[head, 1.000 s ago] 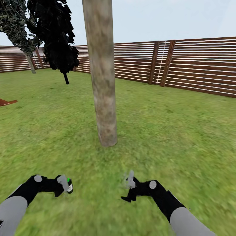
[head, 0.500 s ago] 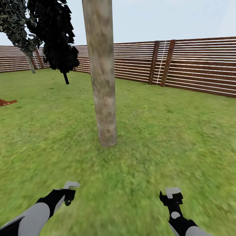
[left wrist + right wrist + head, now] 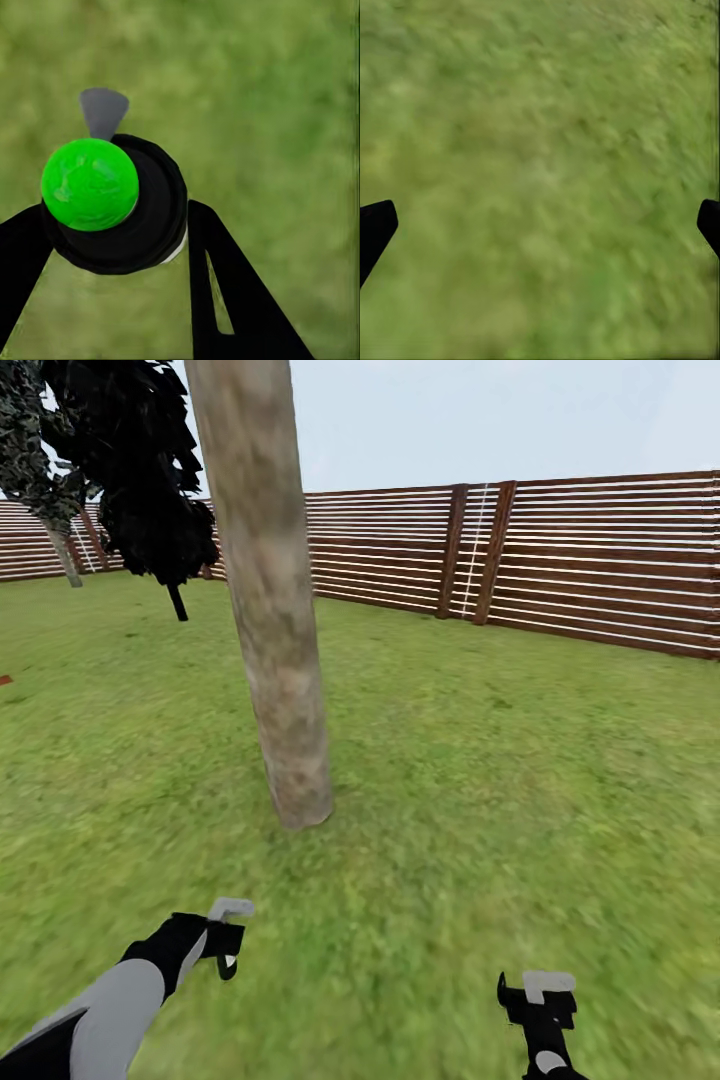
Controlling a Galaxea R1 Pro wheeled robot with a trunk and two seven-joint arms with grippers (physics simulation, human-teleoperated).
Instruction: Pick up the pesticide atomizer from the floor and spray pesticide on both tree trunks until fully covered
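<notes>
Between the black fingers of the left gripper (image 3: 124,225) sits the pesticide atomizer (image 3: 112,204), a dark round bottle seen end-on with a bright green top and a sliver of white label; the fingers are closed against its sides, so the pick-up looks done. From the head view the left gripper (image 3: 228,940) hangs low over the grass floor (image 3: 450,840); the right gripper (image 3: 540,1000) is also low, its fingers spread wide with nothing between them. A thick grey-tan tree trunk (image 3: 270,650) stands just ahead, leaning slightly; beyond it a brown slatted fence (image 3: 580,560), a black thin-stemmed tree (image 3: 150,490) and a second pale-trunked tree (image 3: 62,552) far off to the left. I judge the spraying step is in hand; next, raise the left arm, aim the nozzle at the trunk and sweep along it.
</notes>
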